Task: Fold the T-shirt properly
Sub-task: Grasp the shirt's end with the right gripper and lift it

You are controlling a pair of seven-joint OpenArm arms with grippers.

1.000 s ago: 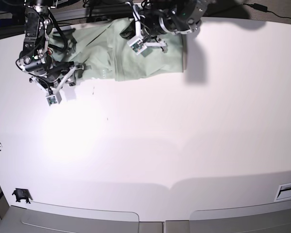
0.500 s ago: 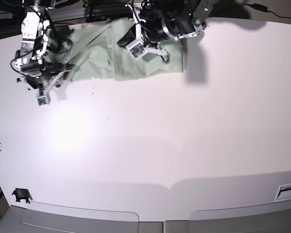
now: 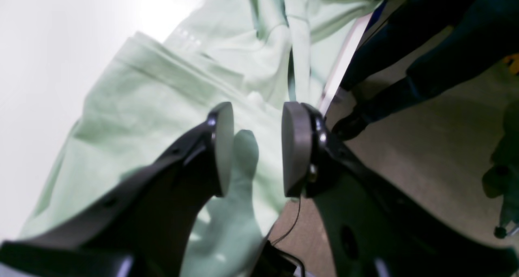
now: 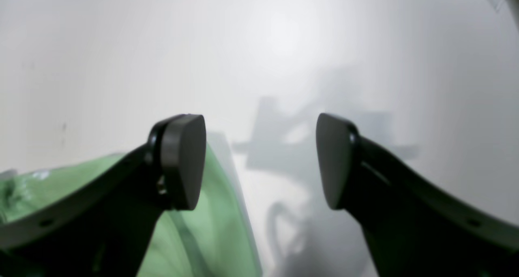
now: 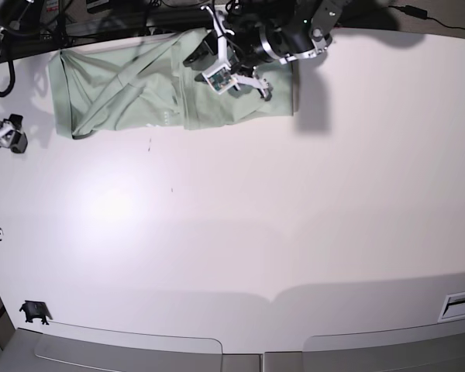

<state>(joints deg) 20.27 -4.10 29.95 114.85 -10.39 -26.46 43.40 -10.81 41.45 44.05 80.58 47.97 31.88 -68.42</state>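
Lying flat at the table's [image 5: 310, 232] 12 o'clock edge, the T-shirt [image 5: 139, 93] is held by neither gripper.
Right gripper [image 4: 259, 163] gapes wide over bare table at 9 o'clock; left gripper [image 3: 257, 147], jaws partly apart and empty, hovers above the cloth at 12.

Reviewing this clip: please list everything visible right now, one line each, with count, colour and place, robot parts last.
T-shirt: one, pale mint green, lying partly folded and rumpled along the far edge of the table.
Table: one, white, fills most of the base view.
Small clip-like object: one, black, near-left corner of the table in the base view.
Person's legs: dark trousers and shoes, standing on the floor beyond the table edge, seen from the left wrist view.
Left gripper: one, black with grey pads, jaws apart over the shirt's edge, nothing between them.
Right gripper: one, black, jaws wide apart over bare table beside the shirt, holding nothing.
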